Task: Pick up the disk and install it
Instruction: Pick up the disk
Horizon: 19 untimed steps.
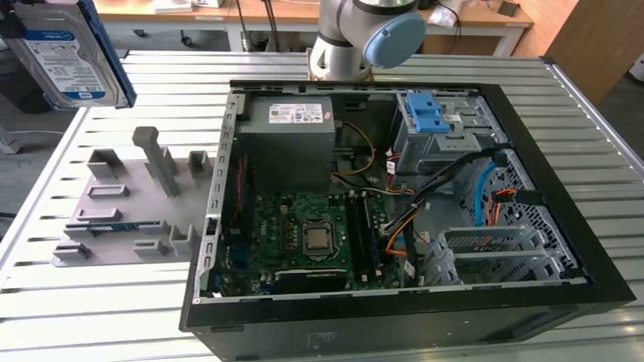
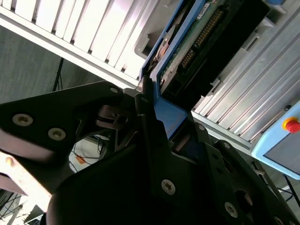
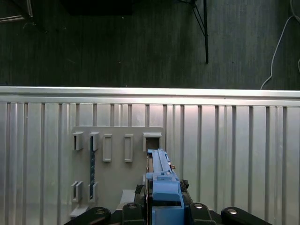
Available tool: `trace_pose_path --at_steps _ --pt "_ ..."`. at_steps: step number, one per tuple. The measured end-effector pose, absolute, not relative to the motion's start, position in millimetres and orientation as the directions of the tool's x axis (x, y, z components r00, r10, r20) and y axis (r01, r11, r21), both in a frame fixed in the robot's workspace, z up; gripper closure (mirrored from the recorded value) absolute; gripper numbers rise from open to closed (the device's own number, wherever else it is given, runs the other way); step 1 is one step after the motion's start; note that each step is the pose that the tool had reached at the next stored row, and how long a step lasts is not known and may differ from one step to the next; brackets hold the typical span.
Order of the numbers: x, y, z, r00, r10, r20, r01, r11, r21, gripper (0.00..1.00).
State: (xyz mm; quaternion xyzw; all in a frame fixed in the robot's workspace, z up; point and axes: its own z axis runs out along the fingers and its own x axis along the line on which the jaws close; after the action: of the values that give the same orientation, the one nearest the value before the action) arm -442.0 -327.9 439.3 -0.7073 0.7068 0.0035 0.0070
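The disk (image 1: pixel 71 53) is being held clear of the table (image 1: pixel 101 317) by the gripper (image 2: pixel 154 110), whose jaws are being pressed together on the blue carrier frame at one end of the drive, as is being shown in both wrist views. In the exterior view the disk is being seen in the upper corner on that view's left. It is hanging on edge with its label turned to the camera, above the grey fixture plate (image 1: pixel 131 204) and well apart from the open computer case (image 1: pixel 403 302). In the first wrist view the disk (image 3: pixel 161 176) is being seen edge-on over the slotted fixture plate (image 3: pixel 117 140), apparently free of its slots. The step in hand is being judged as the carry between pick-up and fitting. Because the drive is apparently being gripped by one end only, most of its length is being left unsupported. The clamp is therefore best being held firm and the motion smooth, so that the drive is not being swung or levered within the jaws. The on-edge attitude is best being held steady while the disk is being moved. Height is worth being held above the case's raised wall, and the loose cables (image 1: pixel 473 162) beside the drive cage (image 1: pixel 443 124) are being judged the likeliest thing to snag.
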Motion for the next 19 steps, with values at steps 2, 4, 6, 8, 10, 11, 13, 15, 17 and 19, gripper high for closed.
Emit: trace_pose_path --at_steps 2,4,6,8,10,11,13,15,17,19 --pt "-442 -328 442 0.001 -1.000 -0.015 -1.000 -0.001 -0.005 0.64" --pt "-442 -328 445 0.001 -1.000 -0.015 -1.000 -0.001 -0.005 0.64" --pt "-442 -328 448 0.001 -1.000 -0.015 -1.000 -0.001 -0.006 0.64" --pt "-442 -328 450 0.001 -1.000 -0.015 -1.000 -0.001 -0.006 0.64" --pt "-442 -328 453 0.001 -1.000 -0.015 -1.000 -0.001 -0.006 0.64" --pt "-442 -328 454 0.001 -1.000 -0.015 -1.000 -0.001 -0.006 0.64" --pt "-442 -328 456 0.001 -1.000 -0.015 -1.000 -0.001 -0.006 0.64" --pt "-442 -328 459 0.001 -1.000 -0.015 -1.000 -0.001 -0.007 0.64" --pt "-442 -328 461 0.001 -1.000 -0.015 -1.000 -0.001 -0.007 0.64" --pt "-442 -328 463 0.001 -1.000 -0.015 -1.000 -0.001 -0.007 0.64"
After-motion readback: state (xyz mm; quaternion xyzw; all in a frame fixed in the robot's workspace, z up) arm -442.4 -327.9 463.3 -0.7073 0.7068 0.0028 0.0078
